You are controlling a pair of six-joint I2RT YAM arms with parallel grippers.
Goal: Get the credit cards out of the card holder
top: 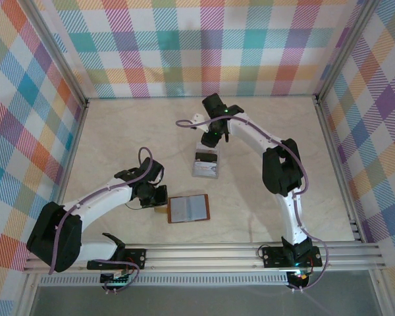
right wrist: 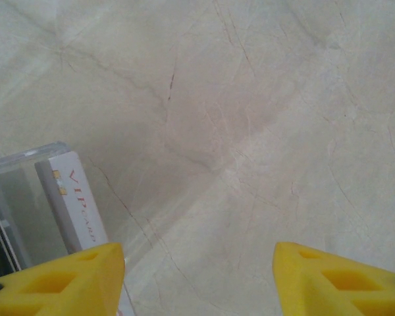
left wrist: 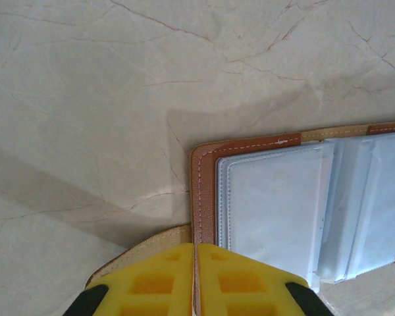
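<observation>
Top external: card holder [top: 189, 208] lies open and flat on the table [top: 112, 138], pockets up, near the front middle. The left gripper [top: 155, 192] sits at its left edge, touching it. The credit cards [top: 205, 163] lie in a clear plastic box farther back, well apart from the holder, and one has a black band. The right gripper [top: 215, 136] hangs just behind the box. Contact with it can't be told from here.

Left wrist: yellow fingers [left wrist: 148, 283] are pressed together. The holder's brown stitched rim runs straight into the seam between them, so they are pinching the cover edge. The grey-blue pockets [left wrist: 276, 204] face up. Can't tell if a card is left inside.

Right wrist: fingers [right wrist: 72, 273] are spread wide with bare table between them and nothing held. The box is at the left edge of the view, with a VIP-printed card [right wrist: 72, 197] inside it.

Handling, as a judgement:
- **Cards:** They look light, thin, stiff and slick. Lying in the clear box they are walled in at the sides, so the best hold is a short end where one card rides up on another.
- **Holder:** It looks soft, floppy and light, so it would likely drag along if a card is pulled. The pinch at the rim looks like the right anchor.
- **Any card left in a pocket:** Take it by the end showing at the pocket mouth and pull straight along the sleeve. The thin plastic may cling.
</observation>
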